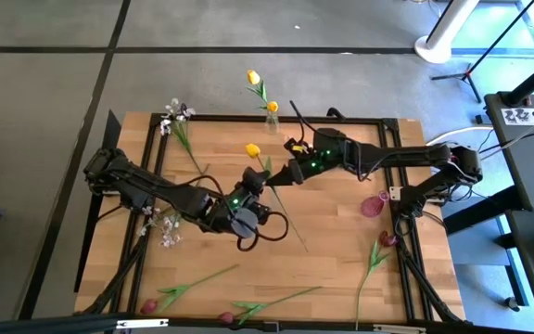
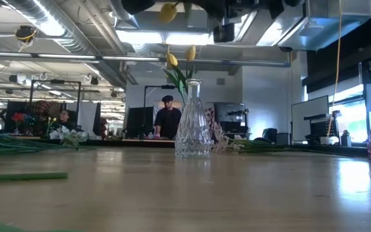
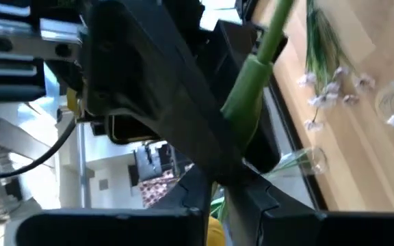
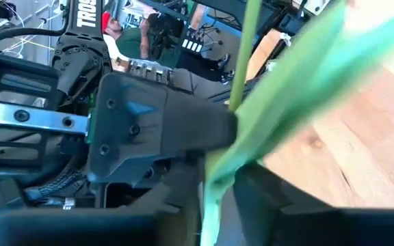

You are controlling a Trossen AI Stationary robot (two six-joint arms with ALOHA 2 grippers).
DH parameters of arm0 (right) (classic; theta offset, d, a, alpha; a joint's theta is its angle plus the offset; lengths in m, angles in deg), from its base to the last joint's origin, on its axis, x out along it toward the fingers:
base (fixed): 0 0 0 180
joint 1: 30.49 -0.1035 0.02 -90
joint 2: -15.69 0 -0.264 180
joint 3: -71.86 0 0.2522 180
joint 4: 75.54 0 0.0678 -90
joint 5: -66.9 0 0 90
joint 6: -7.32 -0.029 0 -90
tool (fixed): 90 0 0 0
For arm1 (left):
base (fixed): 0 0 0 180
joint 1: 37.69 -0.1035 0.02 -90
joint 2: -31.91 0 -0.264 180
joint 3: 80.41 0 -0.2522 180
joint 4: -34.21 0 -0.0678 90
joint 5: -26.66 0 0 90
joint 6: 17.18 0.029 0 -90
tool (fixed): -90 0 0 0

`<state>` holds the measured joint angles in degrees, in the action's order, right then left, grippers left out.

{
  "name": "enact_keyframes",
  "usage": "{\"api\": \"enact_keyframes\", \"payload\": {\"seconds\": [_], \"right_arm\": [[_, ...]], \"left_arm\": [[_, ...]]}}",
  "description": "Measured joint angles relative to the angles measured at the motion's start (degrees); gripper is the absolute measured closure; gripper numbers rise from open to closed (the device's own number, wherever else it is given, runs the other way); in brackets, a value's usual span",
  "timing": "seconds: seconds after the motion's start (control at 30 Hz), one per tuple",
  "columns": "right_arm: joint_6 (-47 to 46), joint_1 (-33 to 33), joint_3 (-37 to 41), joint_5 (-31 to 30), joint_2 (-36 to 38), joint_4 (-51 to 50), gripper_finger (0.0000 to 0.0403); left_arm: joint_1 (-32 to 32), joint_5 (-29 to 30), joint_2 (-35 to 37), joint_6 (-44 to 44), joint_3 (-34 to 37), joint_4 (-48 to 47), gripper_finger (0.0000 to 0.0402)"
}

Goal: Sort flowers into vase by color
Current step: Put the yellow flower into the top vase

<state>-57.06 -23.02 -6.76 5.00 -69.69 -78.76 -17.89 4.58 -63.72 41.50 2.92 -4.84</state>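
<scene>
A yellow tulip (image 1: 253,149) is lifted above the table's middle; its head (image 2: 168,11) shows at the low view's top edge, and its thin stem (image 1: 290,227) trails toward the near edge. My left gripper (image 1: 251,184) and my right gripper (image 1: 284,174) meet at this stem, the left shut on it, the right still closing. A clear glass vase (image 1: 272,122) stands at the far edge with two yellow tulips (image 1: 254,78) in it. A pink vase (image 1: 374,206) stands to the right. Sprays of white-pink blossoms (image 1: 175,115) and dark red tulips (image 1: 385,241) lie on the table. My left gripper pinches the yellow tulip's stem (image 3: 248,89) between its two fingers, just below the head, coming from the table's left with the fingers across the stem. The tulip is clear of the table. My right gripper is closing on the same tulip's stem and a leaf (image 4: 241,154) between its fingers, coming from the table's right, across the stem.
A second blossom spray (image 1: 160,227) lies under the left arm. More red tulips (image 1: 184,289) lie along the near edge. A black frame (image 1: 341,119) borders the wooden table. People (image 2: 167,119) stand in the room beyond.
</scene>
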Motion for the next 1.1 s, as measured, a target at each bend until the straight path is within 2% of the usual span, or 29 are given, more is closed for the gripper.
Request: {"api": "enact_keyframes", "payload": {"seconds": [0.13, 0.23, 0.3, 0.4, 0.53, 0.77, 0.87, 0.97, 1.1], "right_arm": [[1.13, -0.06, 0.0, 1.01, 0.08, -0.23, 0.0389], [1.8, -0.08, -0.01, 2.27, 0.27, 0.38, 0.0382], [2.0, 0.0, -0.07, 2.51, 0.93, 0.66, 0.0382], [4.16, 0.13, -0.04, 1.86, 2.45, -0.19, 0.0394], [6.46, 1.87, 0.04, 1.76, 6.36, 0.04, 0.0388], [18.94, 6.91, 0.0, 0.99, 12.65, 2.57, 0.0395], [28.24, 9.02, -0.02, 1.6, 14.58, 5.94, 0.0393], [39.07, 10.91, -0.03, 6.47, 15.0, 7.97, 0.0395], [48.23, 13.45, 0.0, 4.84, 15.32, 14.47, 0.0396]], "left_arm": [[0.34, -1.51, 0.56, -1.73, -0.37, 2.18, 0.0346], [0.41, -1.58, 0.52, -5.81, -2.73, 0.51, 0.0322], [0.35, -2.23, 0.6, -11.51, -5.36, -3.08, 0.0304], [0.37, -4.06, 2.07, -26.96, -9.38, -13.6, 0.0278], [0.42, -10.37, 6.45, -52.04, -11.58, -27.65, 0.0252], [0.67, -21.33, 15.37, -92.99, -10.88, -47.39, 0.0246], [2.98, -22.12, 19.79, -103.71, -7.02, -48.96, 0.0251], [5.72, -22.17, 25.34, -112.04, -1.19, -46.81, 0.0257], [9.27, -21.11, 31.53, -122.89, 7.98, -42.32, 0.0266]]}}
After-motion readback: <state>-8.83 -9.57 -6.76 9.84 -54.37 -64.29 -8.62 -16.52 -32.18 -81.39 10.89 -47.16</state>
